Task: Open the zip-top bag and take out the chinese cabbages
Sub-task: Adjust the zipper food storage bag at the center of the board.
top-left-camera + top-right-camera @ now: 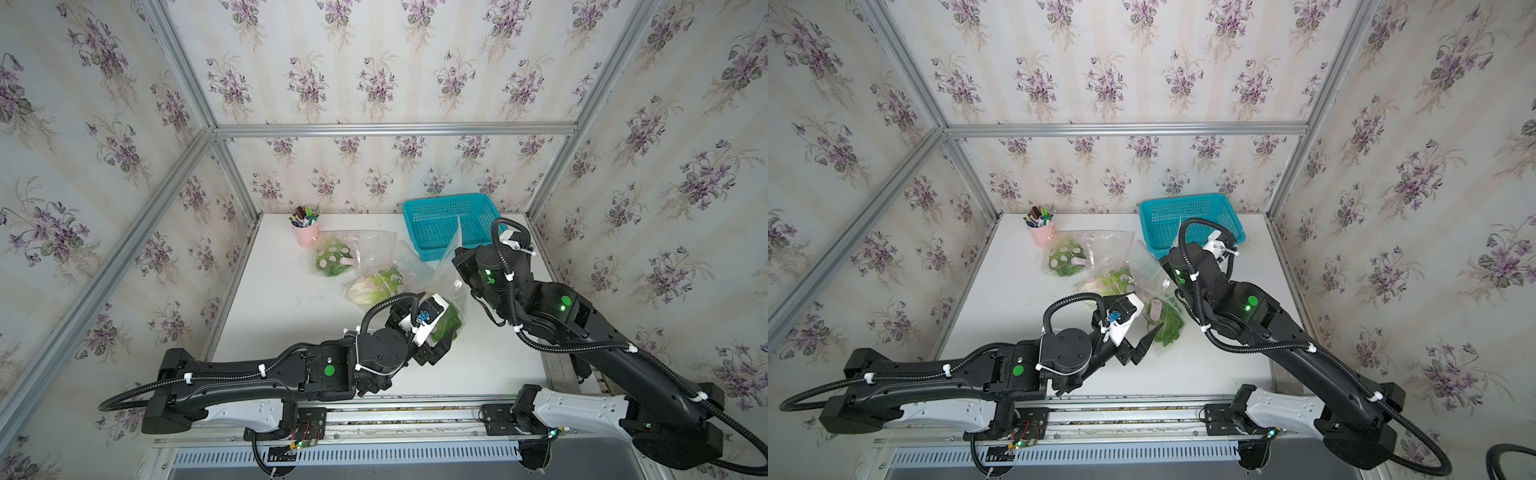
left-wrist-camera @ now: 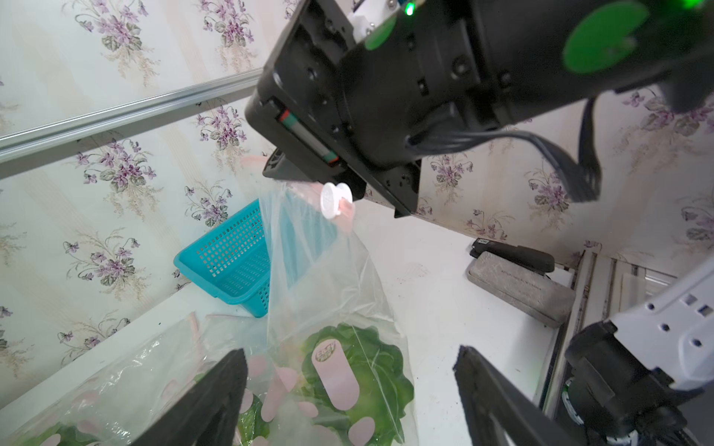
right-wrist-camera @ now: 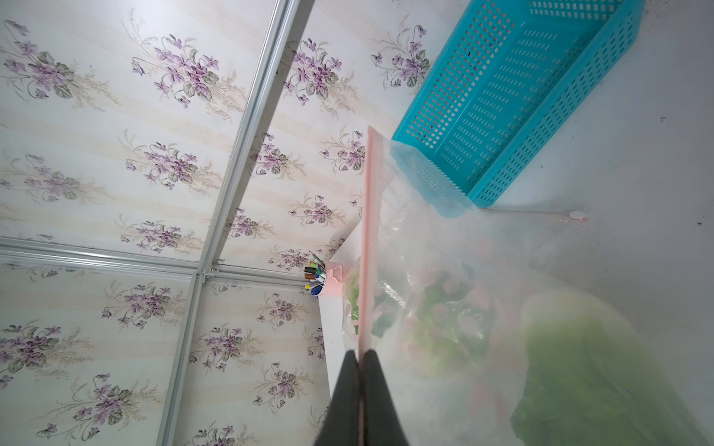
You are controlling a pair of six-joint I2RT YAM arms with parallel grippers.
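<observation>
**Three bagged cabbages, one bag held up by its seal**

We see three chinese cabbages [image 1: 376, 286] on the white tabletop [image 1: 282, 316]. Each is a small oblong head of bright green crinkled leaves paling to a whitish base, and each lies behind clear plastic printed with pink spots.

From the left, a pink cup of coloured pens [image 1: 306, 235] stands at the back, with the first head [image 1: 332, 259] just beside it. The second head [image 1: 1113, 280] lies nearer the middle. The third head [image 1: 1169, 324] sits nearest the front, at the bottom of a clear zip-top bag [image 2: 328, 278] that rises above it.

The left gripper [image 2: 349, 355] is high above the table with its jaws spread wide, holding nothing. In the left wrist view the head shows between the two black fingers [image 2: 216, 394]. One finger overlaps the plastic, and we cannot tell whether it touches.

A teal perforated plastic basket [image 1: 446, 198] stands by the back wall. Farthest right, the right gripper [image 3: 361, 355] is above and to the right of the third head. Its jaws are pressed together on the bag's pink zip strip [image 3: 367, 239], just beside the white slider [image 2: 332, 200], holding that edge up off the table.
</observation>
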